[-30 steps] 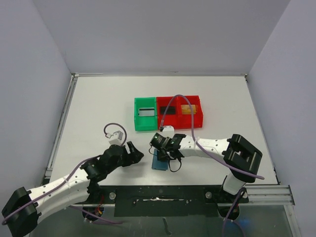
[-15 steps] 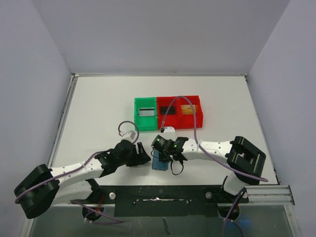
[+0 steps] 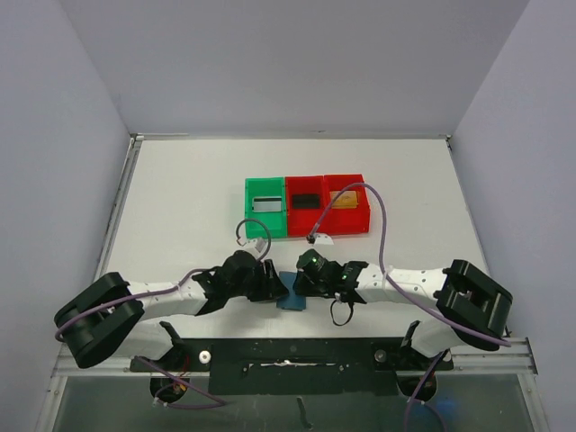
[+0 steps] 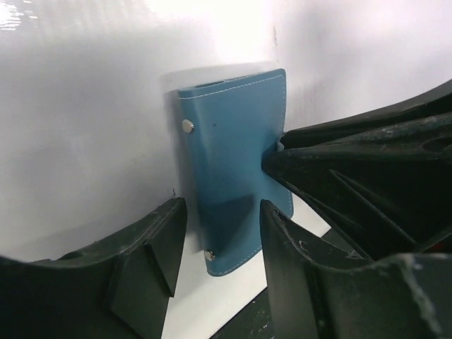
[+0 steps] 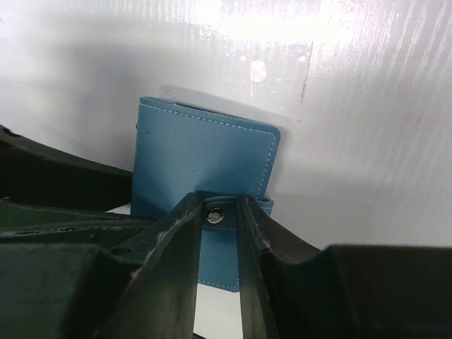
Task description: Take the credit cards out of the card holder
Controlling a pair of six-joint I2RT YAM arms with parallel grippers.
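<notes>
The card holder (image 3: 291,300) is a light-blue wallet lying folded shut on the table near the front edge. It also shows in the left wrist view (image 4: 233,169) and the right wrist view (image 5: 201,152). My right gripper (image 5: 217,205) is shut on the wallet's snap tab (image 5: 215,216); in the top view it (image 3: 304,277) is at the wallet's right side. My left gripper (image 4: 220,212) is open, its fingers (image 4: 161,244) straddling the wallet's end; in the top view it (image 3: 270,286) is just left of the wallet. No credit card shows at the wallet.
A green bin (image 3: 249,220) and two red bins (image 3: 324,225) stand in a row behind the wallet, each with a flat card-like piece inside. The table's front edge and black rail (image 3: 288,346) run just below the wallet.
My left arm has swung right and its open gripper has reached the wallet. My right gripper has stayed in place, with the wallet.
</notes>
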